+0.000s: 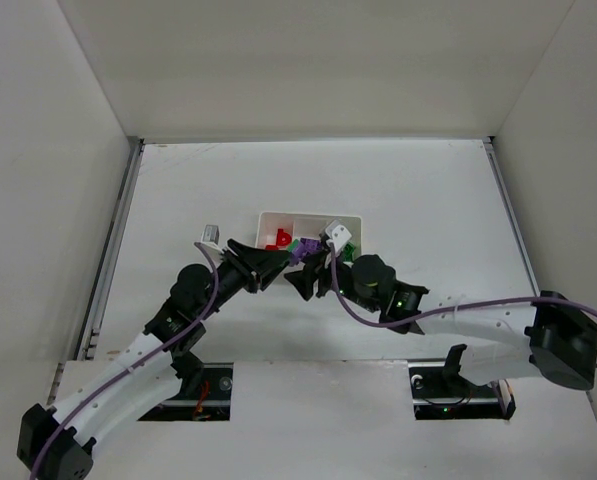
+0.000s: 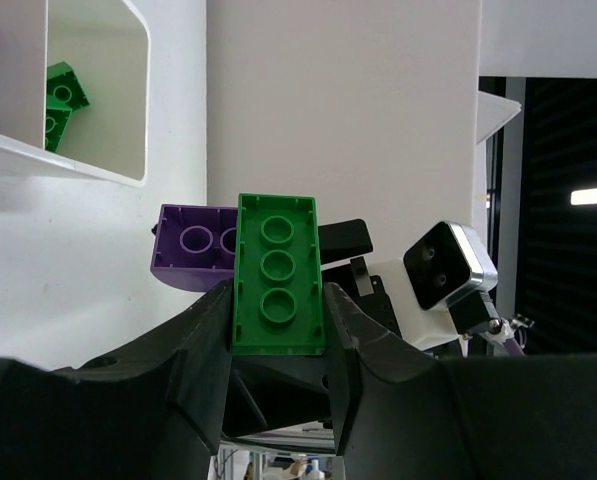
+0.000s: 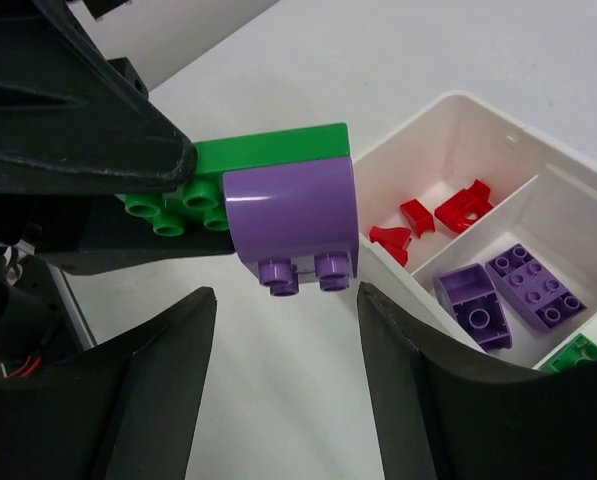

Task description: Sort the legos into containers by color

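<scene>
A white table [image 1: 428, 190] boxed in by plain white walls fills the overhead view. The white tray [image 1: 308, 213] sits mid-table. Just off its near edge the left gripper [image 1: 268, 265] and right gripper [image 1: 303, 280] meet nose to nose, with a speck of purple between them.

In the left wrist view, the left gripper is clamped on a green brick [image 2: 276, 275]. The brick's hollow underside faces the camera and its long axis runs straight out along the fingers. A purple brick [image 2: 188, 245] sits against its far end, off to one side, on the tray side. How the two lock together is not clear.

In the right wrist view, the right gripper's fingers [image 3: 168, 370] stand spread on either side of the purple brick with a gap at each flank, touching nothing. The purple brick's studs point down toward the fingers. The green brick's long axis runs crosswise, from the left gripper toward the tray. In the tray, red pieces [image 3: 448, 210] lie in the nearest compartment, purple bricks [image 3: 523, 285] next, and a green one [image 3: 578, 350] beyond.

The step looks like pulling the pair apart. That wants the right fingers square on the purple flanks, not its rounded face. It then wants a peel away from the green brick while the left gripper holds firm, and the purple goes to the middle compartment.
</scene>
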